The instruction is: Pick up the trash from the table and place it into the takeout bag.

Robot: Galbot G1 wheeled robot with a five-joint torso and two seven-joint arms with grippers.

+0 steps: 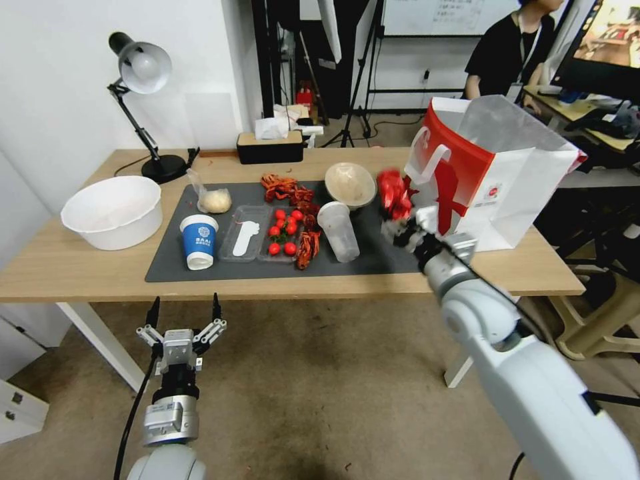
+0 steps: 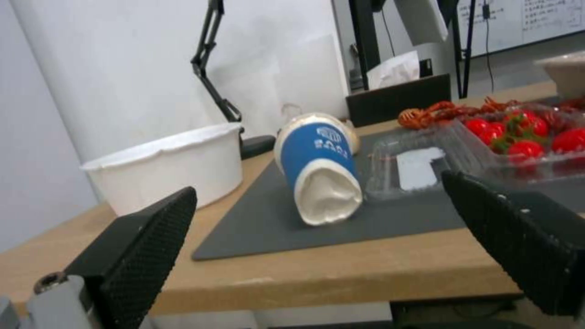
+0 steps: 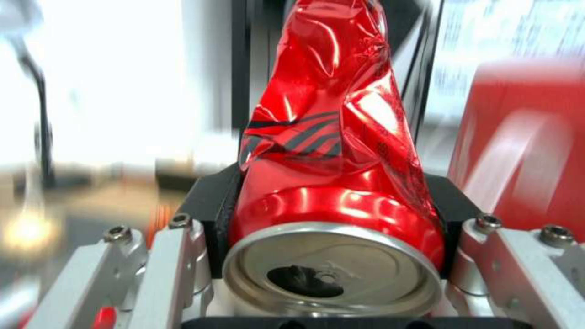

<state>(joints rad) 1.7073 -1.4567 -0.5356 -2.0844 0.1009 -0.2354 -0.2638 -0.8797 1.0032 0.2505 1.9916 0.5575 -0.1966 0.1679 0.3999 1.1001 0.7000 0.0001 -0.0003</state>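
Now the right end effector (image 1: 395, 223) clamps the crushed red can (image 1: 395, 192) just beside the takeout bag (image 1: 497, 180); the left end effector (image 1: 184, 315), spread wide, is held in front of the table (image 1: 80, 267) edge.

Right gripper (image 1: 398, 223) clamps the crushed red can (image 1: 395, 193), lifted off the mat; takeout bag (image 1: 497, 170) sits immediately to its right, the white loop handle (image 1: 427, 163) nearly touching the can. Bag mouth is open above and beyond the gripper. Clear plastic cup (image 1: 339, 230) and round clear bowl (image 1: 350, 183) crowd its left. Left gripper (image 1: 183, 320) is held in front of the table edge (image 1: 200, 290), jaws spread; straight ahead lies the blue-white paper cup (image 2: 320, 167), white bowl (image 2: 164, 167) off to its left.
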